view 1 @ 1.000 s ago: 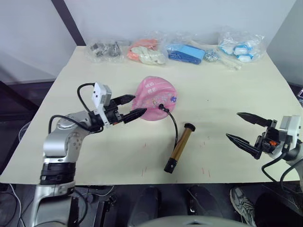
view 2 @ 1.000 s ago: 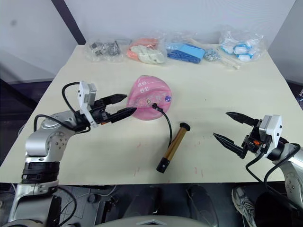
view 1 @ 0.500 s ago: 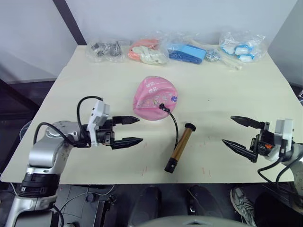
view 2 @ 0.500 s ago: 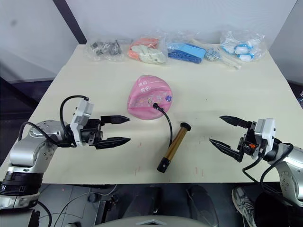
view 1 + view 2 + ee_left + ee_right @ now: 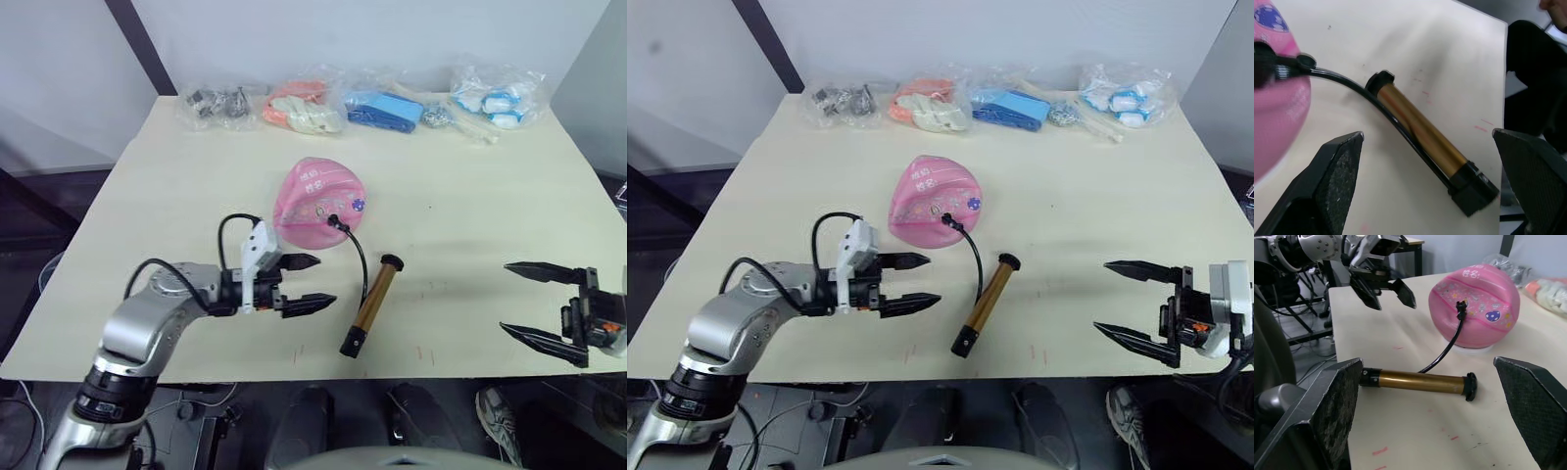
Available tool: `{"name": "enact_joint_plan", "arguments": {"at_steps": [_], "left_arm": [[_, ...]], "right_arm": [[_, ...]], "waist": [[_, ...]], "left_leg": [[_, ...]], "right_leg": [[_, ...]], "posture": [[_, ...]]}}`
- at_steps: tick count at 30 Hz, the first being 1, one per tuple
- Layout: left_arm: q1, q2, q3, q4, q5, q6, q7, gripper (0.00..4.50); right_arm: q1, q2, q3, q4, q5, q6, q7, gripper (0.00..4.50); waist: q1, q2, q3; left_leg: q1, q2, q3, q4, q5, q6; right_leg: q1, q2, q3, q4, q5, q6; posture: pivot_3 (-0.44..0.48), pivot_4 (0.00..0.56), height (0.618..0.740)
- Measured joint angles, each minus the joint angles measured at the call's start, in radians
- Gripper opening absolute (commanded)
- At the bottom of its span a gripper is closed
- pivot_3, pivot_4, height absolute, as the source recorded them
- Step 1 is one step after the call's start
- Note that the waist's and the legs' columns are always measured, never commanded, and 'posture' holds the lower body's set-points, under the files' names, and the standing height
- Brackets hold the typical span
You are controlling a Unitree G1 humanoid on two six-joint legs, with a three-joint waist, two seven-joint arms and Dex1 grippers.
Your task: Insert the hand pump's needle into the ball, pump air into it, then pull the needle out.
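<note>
The pink ball [image 5: 320, 203], its white lettering unreadable, sits mid-surface [image 5: 470, 225], hose [image 5: 356, 252] plugged in; the hand pump [image 5: 371, 305] lies nearby. Both left gripper [image 5: 312, 282] and right gripper [image 5: 519, 301] have fingers wide, empty.

The needle [image 5: 1461, 304] is too small to make out where the hose meets the ball [image 5: 1476, 306]. The ball is cut off by the left wrist picture's edge. What the clear bags [image 5: 495, 95] along the desk's far edge hold is hard to tell.

pink ball [image 5: 1476, 306], hand pump [image 5: 1418, 381] beside
</note>
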Motion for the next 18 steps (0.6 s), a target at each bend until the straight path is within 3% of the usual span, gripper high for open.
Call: {"name": "enact_joint_plan", "arguments": {"at_steps": [7, 18], "left_arm": [[-0.018, -0.107, -0.146, -0.061, 0.055, 0.134, 0.213, 4.47], [-0.054, -0.185, -0.309, -0.015, 0.184, 0.229, 0.387, 4.47]], "right_arm": [[0.032, 0.0, -0.022, -0.037, 0.011, 0.017, 0.0, 4.5], [0.068, 0.008, -0.024, -0.079, 0.011, 0.016, -0.015, 4.5]], "waist": [[0.003, 0.0, 0.0], [0.003, 0.0, 0.0]], "left_leg": [[0.0, 0.0, 0.0, 0.001, 0.0, 0.0], [0.0, 0.0, 0.0, 0.001, 0.0, 0.0]], "right_leg": [[0.001, 0.001, 0.0, 0.001, 0.0, 0.0], [0.001, 0.001, 0.001, 0.001, 0.0, 0.0]], "posture": [[0.0, 0.15, 0.74], [0.0, 0.15, 0.74]]}}
